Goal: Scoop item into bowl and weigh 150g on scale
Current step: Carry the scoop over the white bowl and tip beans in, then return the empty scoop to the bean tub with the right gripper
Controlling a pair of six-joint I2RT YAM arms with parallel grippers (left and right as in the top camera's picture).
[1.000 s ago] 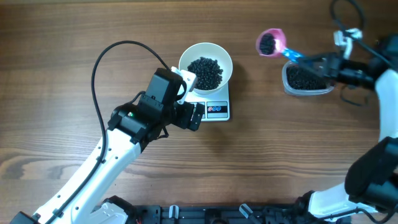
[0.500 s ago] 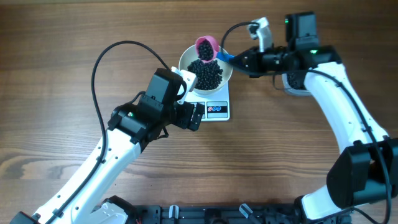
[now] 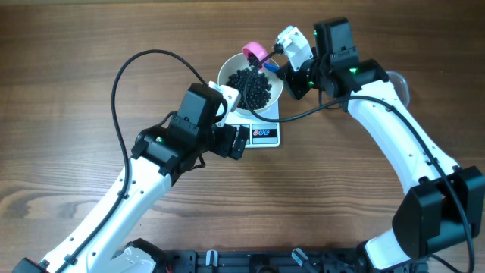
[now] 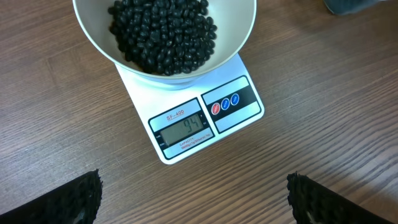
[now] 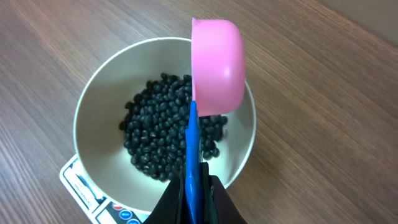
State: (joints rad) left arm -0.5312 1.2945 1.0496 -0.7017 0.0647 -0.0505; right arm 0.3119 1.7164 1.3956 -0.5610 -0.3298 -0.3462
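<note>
Left gripper (image 4: 193, 202): fingers wide apart, holding nothing, over bare wood just in front of the scale (image 4: 186, 93). Scale label reads "SF-400"; the display appears to show 94. The bowl (image 4: 239, 37) sits on the scale, with the black beans (image 4: 161, 31) heaped inside. A pink scoop (image 5: 216, 65) hangs tipped on its side over the bowl's rim. Right gripper (image 5: 196, 193): fingers clamped on the scoop's blue handle. Open table (image 3: 68, 61) lies left of the scale
</note>
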